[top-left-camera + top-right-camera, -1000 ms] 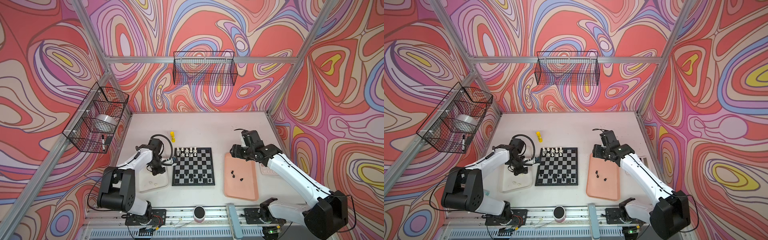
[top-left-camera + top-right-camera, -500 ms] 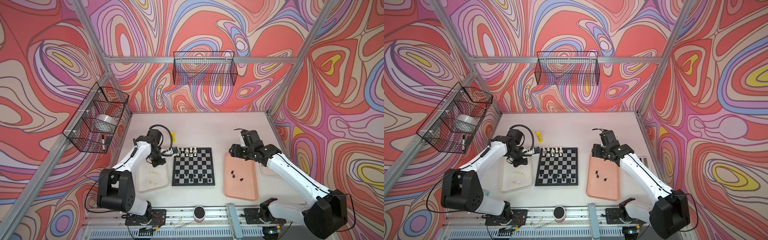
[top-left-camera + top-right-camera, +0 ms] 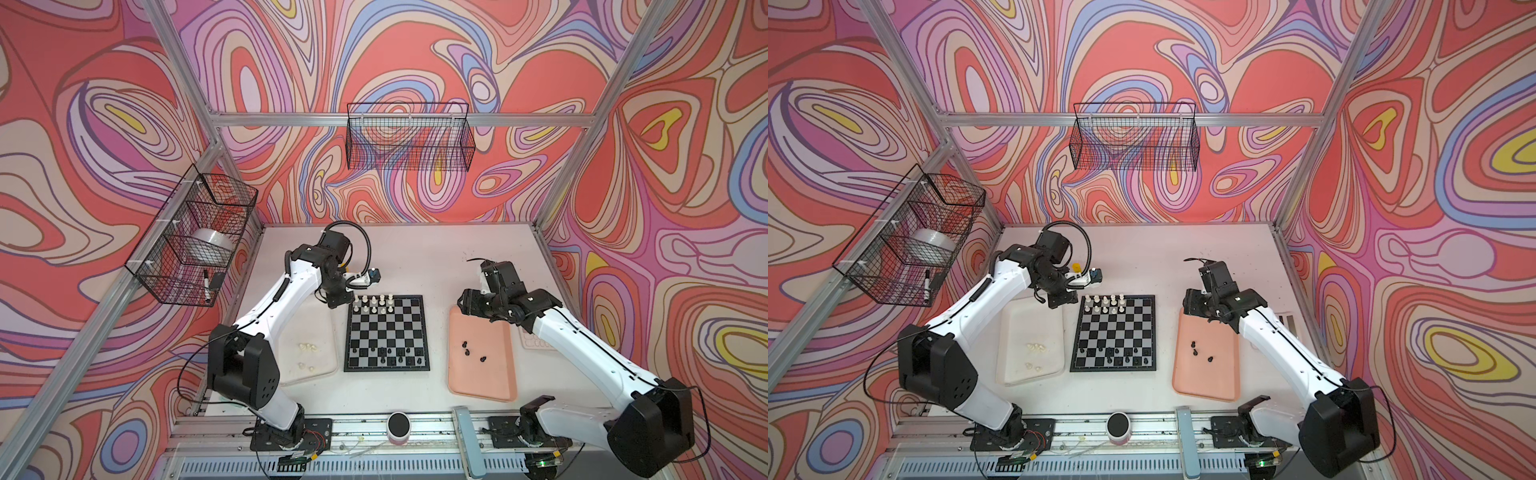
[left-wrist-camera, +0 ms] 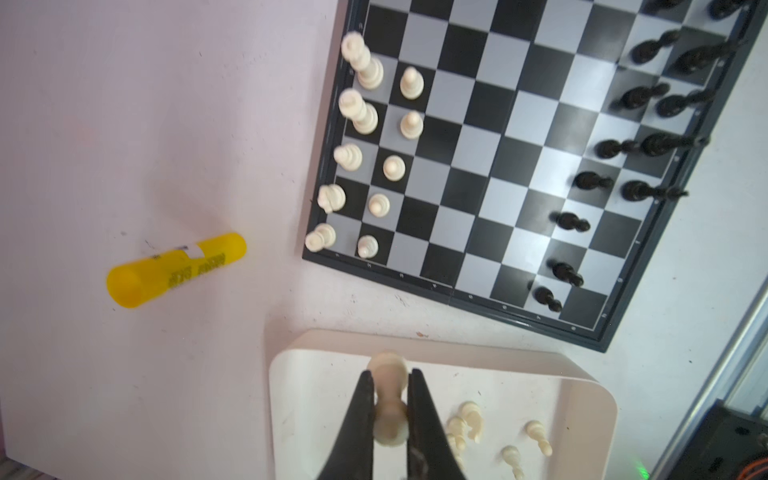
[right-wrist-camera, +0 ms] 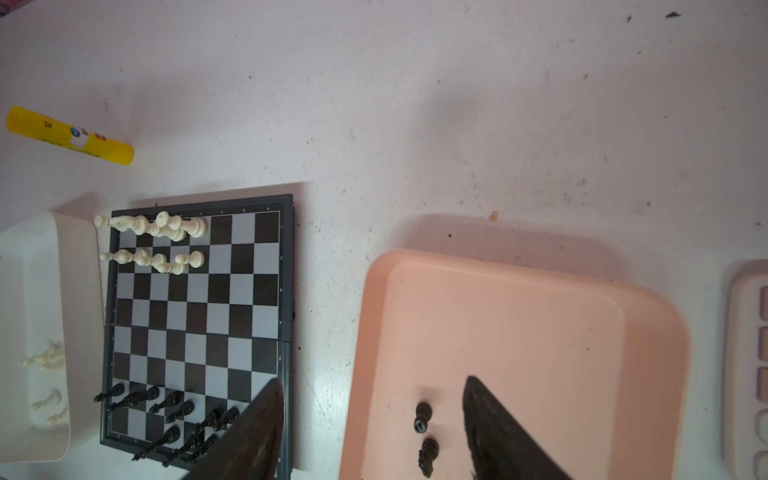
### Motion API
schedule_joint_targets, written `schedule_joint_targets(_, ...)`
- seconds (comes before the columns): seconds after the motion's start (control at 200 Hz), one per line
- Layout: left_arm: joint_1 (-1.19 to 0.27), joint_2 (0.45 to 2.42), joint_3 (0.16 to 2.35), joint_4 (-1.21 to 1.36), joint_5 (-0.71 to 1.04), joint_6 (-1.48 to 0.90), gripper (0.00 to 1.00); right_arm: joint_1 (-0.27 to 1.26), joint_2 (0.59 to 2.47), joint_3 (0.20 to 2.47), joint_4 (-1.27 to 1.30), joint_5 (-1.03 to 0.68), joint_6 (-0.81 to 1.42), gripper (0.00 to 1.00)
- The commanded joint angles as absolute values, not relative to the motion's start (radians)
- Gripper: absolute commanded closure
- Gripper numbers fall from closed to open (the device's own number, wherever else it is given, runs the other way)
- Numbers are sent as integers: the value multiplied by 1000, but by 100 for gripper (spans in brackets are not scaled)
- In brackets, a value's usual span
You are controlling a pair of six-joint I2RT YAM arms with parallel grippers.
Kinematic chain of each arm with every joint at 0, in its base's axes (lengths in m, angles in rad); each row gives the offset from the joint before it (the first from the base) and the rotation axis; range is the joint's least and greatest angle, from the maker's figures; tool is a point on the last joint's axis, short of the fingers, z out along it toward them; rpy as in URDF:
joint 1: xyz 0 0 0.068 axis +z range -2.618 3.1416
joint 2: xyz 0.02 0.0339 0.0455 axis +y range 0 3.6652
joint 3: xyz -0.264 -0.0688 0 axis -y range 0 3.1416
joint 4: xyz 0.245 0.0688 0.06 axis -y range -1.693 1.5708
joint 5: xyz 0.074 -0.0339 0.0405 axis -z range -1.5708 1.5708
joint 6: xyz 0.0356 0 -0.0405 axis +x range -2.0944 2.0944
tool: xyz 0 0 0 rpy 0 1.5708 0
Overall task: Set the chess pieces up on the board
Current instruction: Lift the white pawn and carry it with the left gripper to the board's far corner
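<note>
The board (image 3: 386, 332) lies in the middle of the bench (image 3: 415, 257), square to me. Taking the back wall as 12 o'clock, the whitish tray (image 3: 318, 328) sits just beside the board at 9 o'clock and the pink tray (image 3: 482, 374) lies near it at 3 o'clock.

My left jaws are closed tight on a cream piece (image 4: 388, 399), pinching it round its waist; it is too blurred to name. They hang over the 12 o'clock end of the whitish tray, just off the board's 11 o'clock corner. Below them a few loose cream pieces (image 3: 307, 347) lie on the tray floor, toward 6 o'clock.

Ten cream men (image 4: 374, 153) stand on the board along its 12 o'clock edge, two rows of five, filling the half toward 9 o'clock. The black men (image 3: 388, 357) stand in two ragged rows along the 6 o'clock edge.

My right jaws stand wide apart with nothing between them, over the 12 o'clock end of the pink tray. Three black pieces (image 3: 468, 353) lie on that tray, well apart from its rim.

The yellow glue stick (image 4: 176, 270) lies on the bench at 11 o'clock from the board.
</note>
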State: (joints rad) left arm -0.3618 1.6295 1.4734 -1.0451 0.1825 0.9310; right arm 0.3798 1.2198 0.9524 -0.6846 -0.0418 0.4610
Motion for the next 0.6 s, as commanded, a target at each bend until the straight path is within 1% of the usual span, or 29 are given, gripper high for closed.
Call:
schedule_joint_targets(0.0, -433, 1710, 1594, -1090, 204, 878, 88, 385, 1201, 931, -689, -44, 455, 30)
schedule_joint_targets(0.185, -540, 1864, 1776, -1086, 193, 848, 89, 385, 1153, 908, -728, -35, 463, 30)
schedule_joint_targets(0.325, -591, 1975, 1901, -1095, 217, 819, 88, 385, 1104, 886, -763, -32, 475, 30)
schedule_joint_targets(0.596, -667, 2128, 1993, -1044, 209, 798, 89, 385, 1029, 866, -831, -15, 487, 30)
